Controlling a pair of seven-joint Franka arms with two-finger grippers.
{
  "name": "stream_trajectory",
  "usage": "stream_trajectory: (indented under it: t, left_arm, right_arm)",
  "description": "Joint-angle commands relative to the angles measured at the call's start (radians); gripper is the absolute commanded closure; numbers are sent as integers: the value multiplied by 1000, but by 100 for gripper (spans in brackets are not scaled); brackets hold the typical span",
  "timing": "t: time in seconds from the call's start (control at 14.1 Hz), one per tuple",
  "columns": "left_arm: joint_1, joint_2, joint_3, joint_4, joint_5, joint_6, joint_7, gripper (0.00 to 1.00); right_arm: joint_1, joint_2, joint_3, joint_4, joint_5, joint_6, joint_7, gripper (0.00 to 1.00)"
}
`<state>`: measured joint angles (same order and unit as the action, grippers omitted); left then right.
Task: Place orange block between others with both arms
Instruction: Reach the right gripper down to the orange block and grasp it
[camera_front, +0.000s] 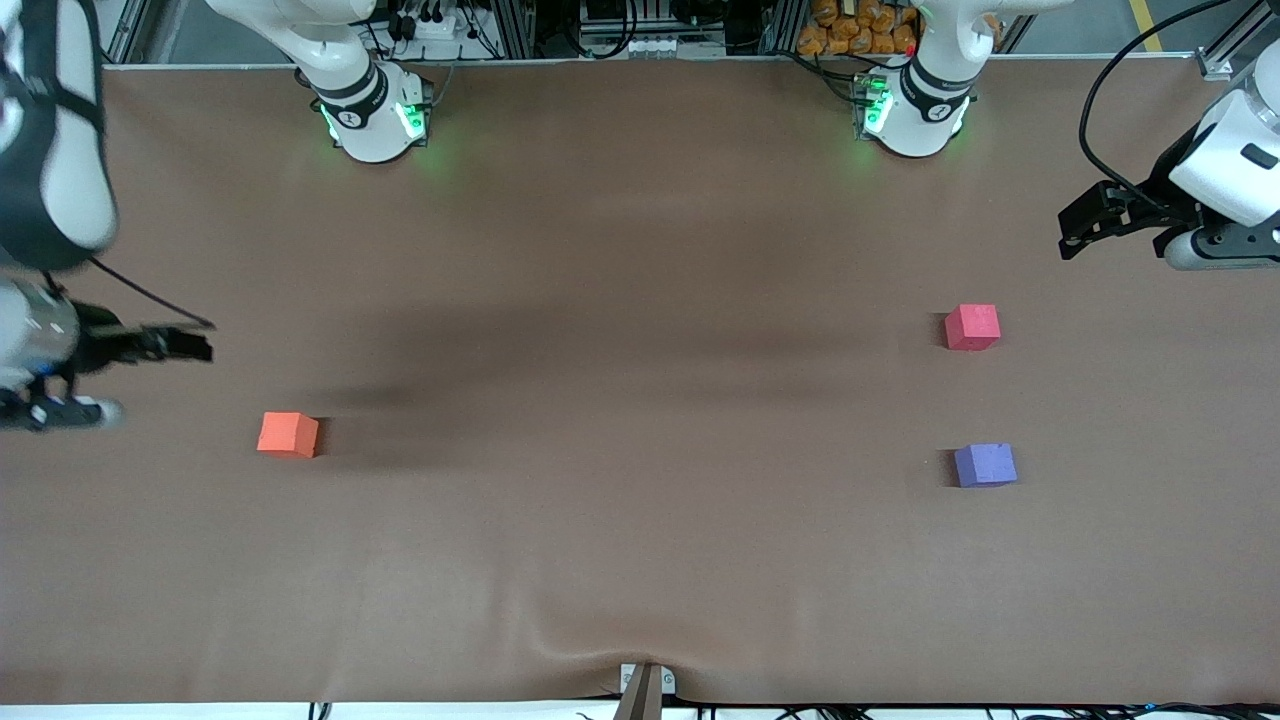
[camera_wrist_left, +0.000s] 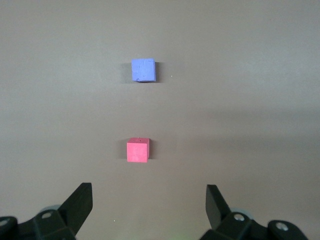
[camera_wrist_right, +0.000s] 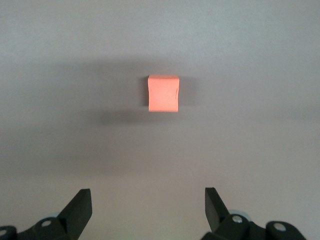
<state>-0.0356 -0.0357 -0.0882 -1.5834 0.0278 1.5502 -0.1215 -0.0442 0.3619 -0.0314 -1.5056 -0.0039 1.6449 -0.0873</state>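
In the front view, the orange block (camera_front: 288, 434) is seen on the bench (camera_front: 640, 560), well apart from the red-pink cube (camera_front: 972, 327) toward the right arm's end, with the purple-blue cube (camera_front: 985, 465) nearer the camera than the red-pink cube. In the left wrist view, the left gripper (camera_wrist_left: 149, 206) is held with fingers wide over bare bench near the red-pink cube. In the right wrist view, the right gripper (camera_wrist_right: 148, 206) is likewise spread wide and empty short of the orange block; a mistimed handover could let the soft cube be dropped or knocked into the pair.

The orange block (camera_front: 288, 434) lies on the desk (camera_front: 620, 540) toward the right arm's end, well apart from the others. The red-pink cube (camera_front: 972, 327) and the purple-blue cube (camera_front: 985, 465) lie toward the left arm's end, the purple-blue one nearer the front camera, seemingly in line, a gap between them.
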Motion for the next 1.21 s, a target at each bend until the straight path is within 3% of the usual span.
stream_trajectory:
  t: [0.0,0.21,0.5,1.14]
  left_arm:
    - [10,7,-4,19,-5,5,16,0]
    - [8,4,-4,19,-5,4,-1,0]
    - [8,-6,-7,20,-5,-5,-4,0]
    - [6,-4,-12,22,-6,-25,-7,0]
  right_arm:
    - [-10,107,15,18,-13,91,1,0]
    - [-13,179,15,-37,-11,263,0,0]
    - [-16,190,15,-192,-13,504,-2,0]
    - [-56,304,15,-208,-13,562,-32,0]
